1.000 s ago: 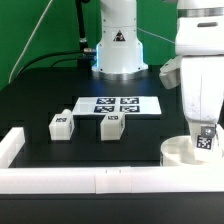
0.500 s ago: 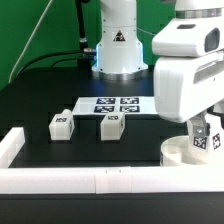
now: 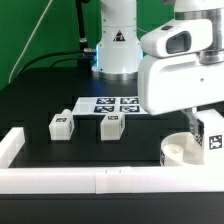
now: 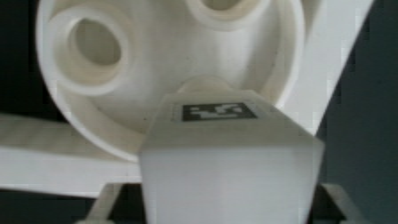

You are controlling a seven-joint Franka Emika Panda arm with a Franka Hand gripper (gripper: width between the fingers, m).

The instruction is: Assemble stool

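Looking at the exterior view's right, we see the gripper (image 3: pixel 206 120) pinching one tagged leg (image 3: pixel 211 137) between its fingers. The leg stands upright with its lower end at the round seat (image 3: pixel 176 152), which lies just beside the long white rail (image 3: pixel 90 180). From the wrist, we see that leg in front of the seat's holed face. A second leg (image 3: pixel 61 124) and a third leg (image 3: pixel 111 124) rest apart on the dark table (image 3: pixel 35 100), near the marker board (image 3: pixel 120 103).
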